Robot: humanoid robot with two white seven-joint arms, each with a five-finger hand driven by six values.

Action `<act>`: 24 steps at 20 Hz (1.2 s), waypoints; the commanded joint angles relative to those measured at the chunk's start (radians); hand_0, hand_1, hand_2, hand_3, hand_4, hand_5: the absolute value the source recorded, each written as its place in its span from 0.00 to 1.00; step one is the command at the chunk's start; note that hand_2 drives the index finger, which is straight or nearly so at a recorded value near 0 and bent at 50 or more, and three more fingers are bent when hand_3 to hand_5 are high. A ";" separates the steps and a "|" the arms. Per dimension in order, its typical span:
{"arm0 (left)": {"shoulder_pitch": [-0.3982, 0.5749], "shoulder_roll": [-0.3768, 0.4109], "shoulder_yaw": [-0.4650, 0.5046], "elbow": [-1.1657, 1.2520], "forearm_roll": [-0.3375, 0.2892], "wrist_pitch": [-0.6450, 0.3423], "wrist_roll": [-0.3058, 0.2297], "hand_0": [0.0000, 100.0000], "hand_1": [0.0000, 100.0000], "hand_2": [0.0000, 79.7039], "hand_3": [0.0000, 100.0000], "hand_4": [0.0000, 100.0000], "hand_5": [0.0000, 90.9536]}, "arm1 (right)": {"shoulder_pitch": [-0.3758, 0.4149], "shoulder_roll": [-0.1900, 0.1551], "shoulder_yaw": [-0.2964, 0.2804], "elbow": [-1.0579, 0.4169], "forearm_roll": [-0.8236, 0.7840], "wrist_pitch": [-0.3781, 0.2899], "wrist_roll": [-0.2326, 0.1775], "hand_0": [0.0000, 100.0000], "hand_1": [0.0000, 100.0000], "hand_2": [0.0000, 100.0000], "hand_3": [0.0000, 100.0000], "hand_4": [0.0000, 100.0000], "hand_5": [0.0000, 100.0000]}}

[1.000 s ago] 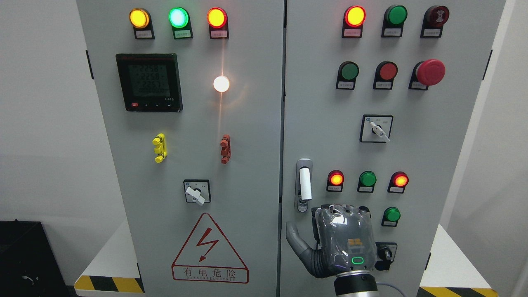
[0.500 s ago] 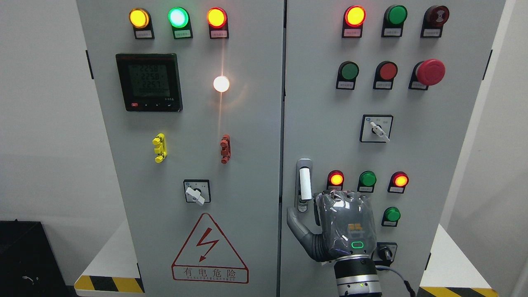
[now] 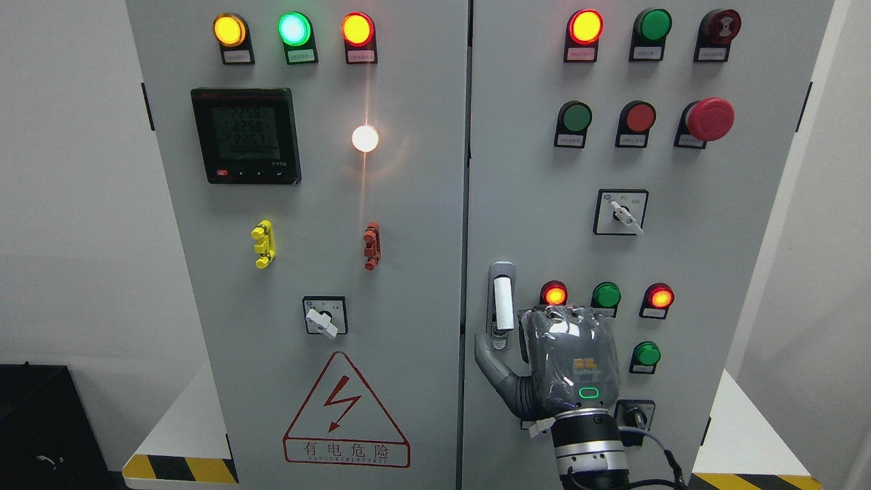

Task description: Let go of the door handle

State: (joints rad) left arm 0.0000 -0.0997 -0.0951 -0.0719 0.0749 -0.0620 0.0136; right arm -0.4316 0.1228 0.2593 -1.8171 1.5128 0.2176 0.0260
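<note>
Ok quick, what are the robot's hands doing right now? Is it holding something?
Right hand: beside and below the white door handle, not gripping it; thumb sticks out, other fingers hidden, so open or shut cannot be told.
Left hand: not in view.

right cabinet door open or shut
Shut: the right door lies flush with the left door, only a thin seam between them.

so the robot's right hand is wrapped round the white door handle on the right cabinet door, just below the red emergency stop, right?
Not quite. The head view shows the right hand beside and below the white door handle on the grey right cabinet door, not wrapped round it; the handle stands bare. The hand does sit well below the red mushroom emergency stop.
</note>
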 commanded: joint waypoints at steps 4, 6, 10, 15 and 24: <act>0.017 0.000 0.000 0.000 0.000 -0.001 0.000 0.12 0.56 0.00 0.00 0.00 0.00 | -0.019 -0.002 -0.017 0.033 0.007 0.000 -0.001 0.34 0.22 0.94 1.00 1.00 0.94; 0.017 0.000 0.000 0.000 -0.001 -0.001 0.000 0.12 0.56 0.00 0.00 0.00 0.00 | -0.019 -0.002 -0.018 0.035 0.009 0.000 -0.001 0.34 0.23 0.94 1.00 1.00 0.94; 0.017 0.000 0.000 0.000 -0.001 -0.001 0.000 0.12 0.56 0.00 0.00 0.00 0.00 | -0.019 0.000 -0.018 0.035 0.009 0.000 -0.003 0.37 0.24 0.94 1.00 1.00 0.94; 0.017 0.000 0.000 0.000 -0.001 -0.001 0.000 0.12 0.56 0.00 0.00 0.00 0.00 | -0.019 -0.002 -0.023 0.033 0.009 0.000 -0.014 0.40 0.23 0.93 1.00 1.00 0.94; 0.017 0.000 0.000 0.000 -0.001 -0.001 0.000 0.12 0.56 0.00 0.00 0.00 0.00 | -0.018 -0.002 -0.023 0.033 0.009 0.002 -0.015 0.45 0.23 0.94 1.00 1.00 0.94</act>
State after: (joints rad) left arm 0.0000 -0.0997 -0.0951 -0.0720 0.0748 -0.0621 0.0136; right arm -0.4505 0.1214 0.2404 -1.7875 1.5215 0.2186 0.0128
